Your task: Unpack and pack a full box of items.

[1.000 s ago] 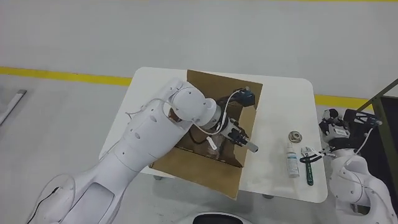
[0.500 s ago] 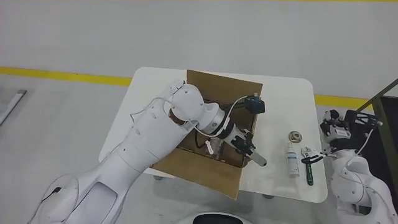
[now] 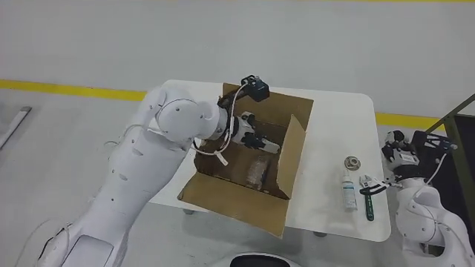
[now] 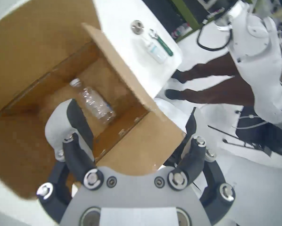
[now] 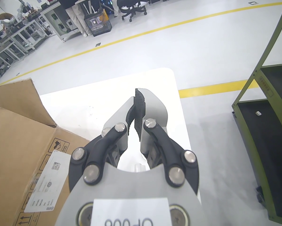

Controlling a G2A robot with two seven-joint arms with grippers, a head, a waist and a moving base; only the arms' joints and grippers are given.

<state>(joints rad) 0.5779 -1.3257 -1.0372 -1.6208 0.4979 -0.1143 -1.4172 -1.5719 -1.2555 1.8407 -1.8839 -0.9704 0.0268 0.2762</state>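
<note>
An open cardboard box [image 3: 239,202] stands in the middle of the white table [image 3: 334,119]. A clear plastic bottle [image 3: 257,170] lies on its side on the box floor [image 4: 93,103]. My left gripper [image 3: 261,143] hangs over the far part of the box, open and holding nothing [image 4: 131,121]. To the right of the box lie a round metal piece [image 3: 351,163], a small white bottle [image 3: 349,191] and a green-handled wrench [image 3: 369,199]. My right gripper [image 5: 136,110] sits shut and empty at the table's right edge, close to the wrench [image 3: 378,186].
The box's right flap [image 3: 294,156] stands upright between the box's inside and the items on the table. A green metal cart [image 5: 268,118] stands just off the table's right side. Bare tabletop lies behind the items on the right.
My left arm has swung back from the box's right flap, near its front corner, to the box's far side. The flap now stands more upright. The right arm has kept still.
</note>
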